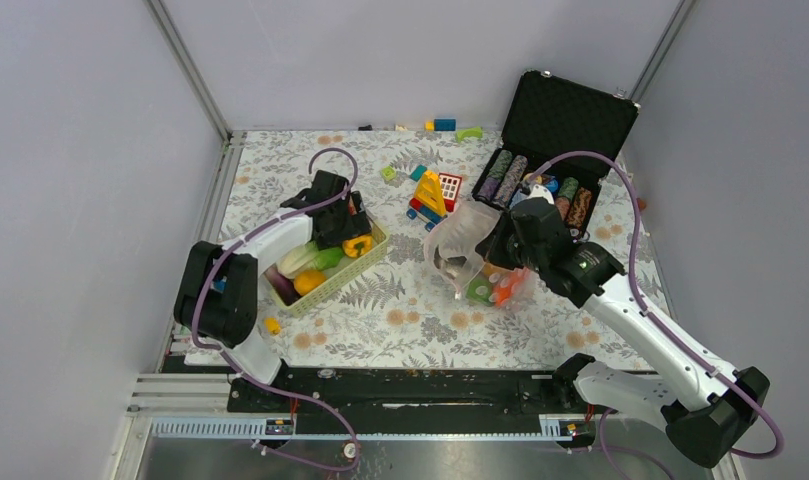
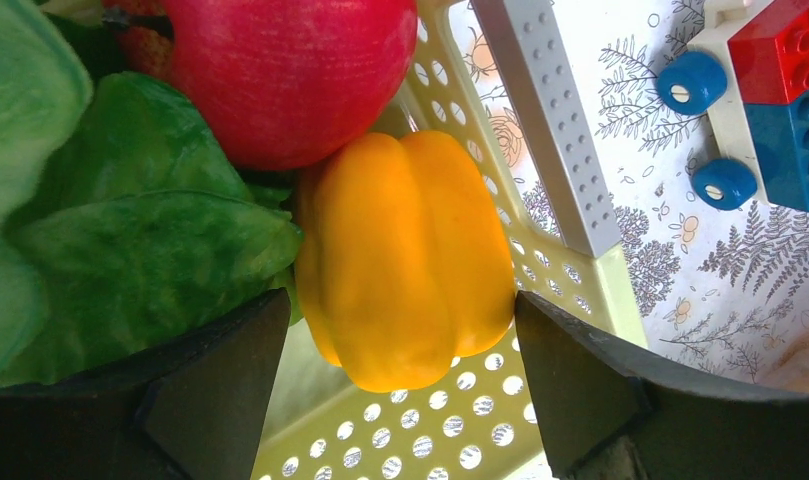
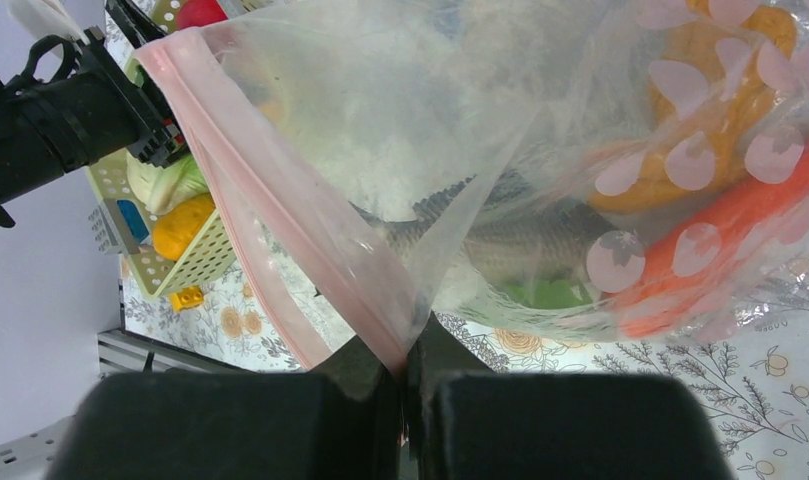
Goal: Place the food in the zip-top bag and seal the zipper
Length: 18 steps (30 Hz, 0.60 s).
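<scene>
A yellow toy pepper (image 2: 405, 250) lies in the pale green basket (image 2: 450, 420) beside a red apple (image 2: 290, 70) and green leafy pieces (image 2: 130, 230). My left gripper (image 2: 400, 345) is open and straddles the pepper; its right finger (image 2: 580, 380) just meets the pepper's side. My right gripper (image 3: 405, 365) is shut on the mouth edge of the zip-top bag (image 3: 410, 130), pinching the pink zipper (image 3: 270, 210) and holding the bag up. Inside the bag are an orange-red piece (image 3: 730, 230), a grey piece (image 3: 510, 240) and a green piece (image 3: 555, 293). From above, the bag (image 1: 460, 245) stands right of the basket (image 1: 325, 290).
A black open case with poker chip stacks (image 1: 560, 130) stands at the back right. A block toy car (image 1: 435, 195) sits between basket and case, with loose blocks (image 1: 445, 125) by the back wall. A small yellow block (image 1: 271, 325) lies near the basket's front corner.
</scene>
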{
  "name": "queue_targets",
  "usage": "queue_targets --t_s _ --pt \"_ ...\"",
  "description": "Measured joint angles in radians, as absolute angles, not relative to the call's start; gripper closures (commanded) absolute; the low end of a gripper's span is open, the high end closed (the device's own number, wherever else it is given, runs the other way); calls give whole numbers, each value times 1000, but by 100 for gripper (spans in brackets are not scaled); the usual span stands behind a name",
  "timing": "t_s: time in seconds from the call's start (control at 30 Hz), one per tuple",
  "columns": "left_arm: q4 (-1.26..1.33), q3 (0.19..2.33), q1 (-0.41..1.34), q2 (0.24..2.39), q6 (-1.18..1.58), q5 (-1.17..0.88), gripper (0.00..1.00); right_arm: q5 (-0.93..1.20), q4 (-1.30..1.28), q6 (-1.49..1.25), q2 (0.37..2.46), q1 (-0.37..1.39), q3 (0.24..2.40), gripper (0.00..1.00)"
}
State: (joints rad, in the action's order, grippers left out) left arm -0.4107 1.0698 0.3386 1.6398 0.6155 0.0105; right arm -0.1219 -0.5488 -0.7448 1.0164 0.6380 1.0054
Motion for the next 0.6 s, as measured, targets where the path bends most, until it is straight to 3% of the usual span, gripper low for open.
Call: queue_targets --t_s 0.47,0.6 --pt "-405 1101 348 1690 622 -6 23 -123 -549 -745 1016 635 981 100" --pt "-420 1114 360 1695 623 14 42 -123 -549 -745 1015 635 976 100"
